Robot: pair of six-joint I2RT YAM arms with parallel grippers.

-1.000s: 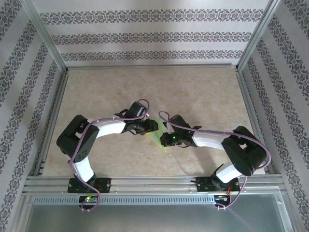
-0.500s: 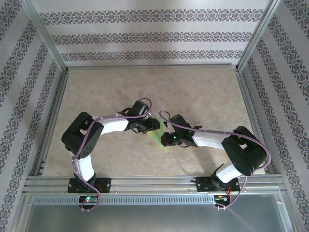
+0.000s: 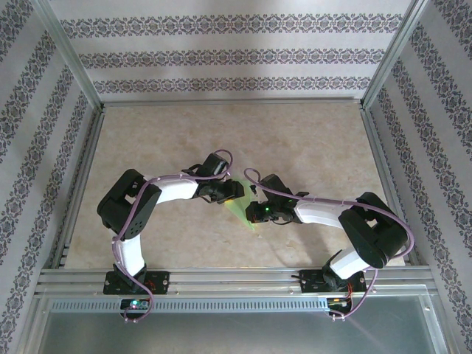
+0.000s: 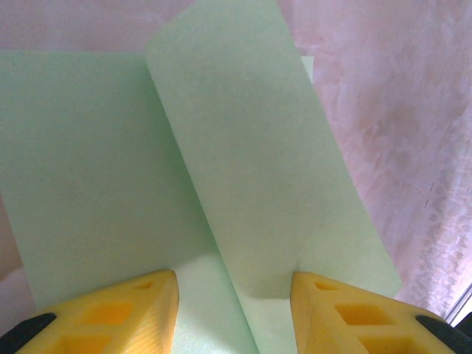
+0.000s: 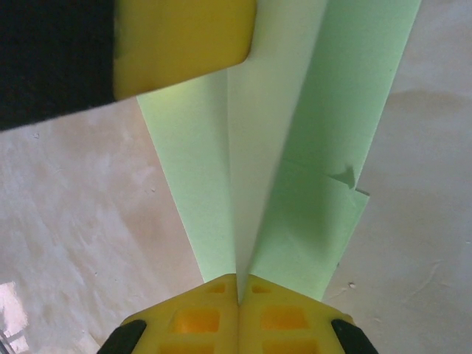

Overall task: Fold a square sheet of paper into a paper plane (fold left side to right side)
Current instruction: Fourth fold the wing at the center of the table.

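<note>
- A light-green folded paper sheet (image 3: 243,212), thin, long and narrow with a centre crease, lies at the middle of the pale marbled worktop (image 3: 310,140), slightly toward its near edge.
- The right pincer (image 5: 237,286), just right of the worktop's middle, has its yellow fingers pressed together. The paper's centre crease runs straight into their seam, so it appears to be pinching the sheet there.
- The left pincer (image 4: 234,279), just left of the worktop's middle, has its fingers standing apart, about half open, with a long flap of the sheet between them. Whether they grip it or only rest on it cannot be told.
- Risk: the pinch on the crease is narrow. A sideways push from the left pincer could slide or swivel the thin sheet, leaving the fold crooked.
- Risk: a small crumpled nick (image 5: 345,177) marks one wing's edge. Tension between the two pincers could tear it wider.
- Risk: both pincers crowd the worktop's middle. A left finger (image 5: 184,37) hangs right over the sheet, so a careless move could knock them together.
</note>
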